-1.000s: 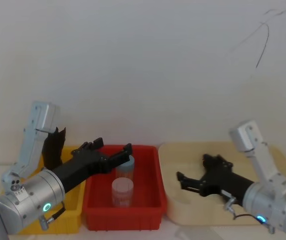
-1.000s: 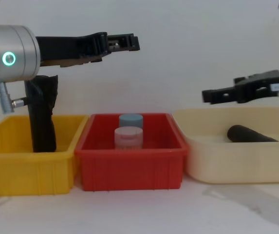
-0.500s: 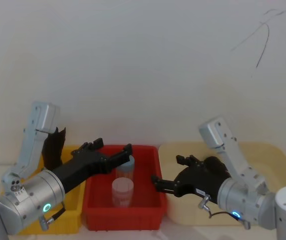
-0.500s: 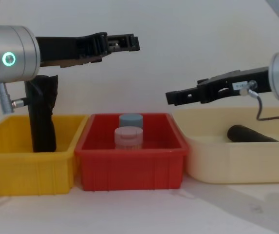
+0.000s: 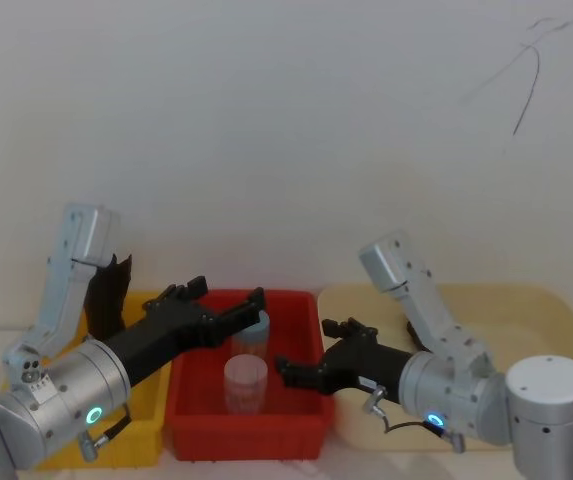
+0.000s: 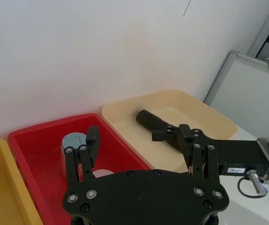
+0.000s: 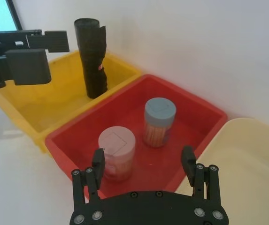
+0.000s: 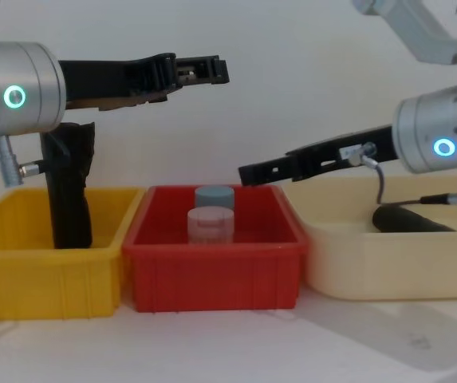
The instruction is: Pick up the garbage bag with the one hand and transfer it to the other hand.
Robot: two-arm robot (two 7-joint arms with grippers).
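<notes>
Bag: smooth black roll lying flat in the cream bin, at the robot's right. Nothing touches it.

Left hand: held high over the red bin, fingers spread wide, empty. Green ring lit on its silver wrist.

Right hand: reaches leftward from over the cream bin, tips above the red bin's right rim; fingers wide apart, empty. White label and grey cable on it. The two hands are apart, left higher than right.

Red bin holds two jars, one blue-lidded, one pink-lidded. Yellow bin holds an upright ragged-topped black roll.
</notes>
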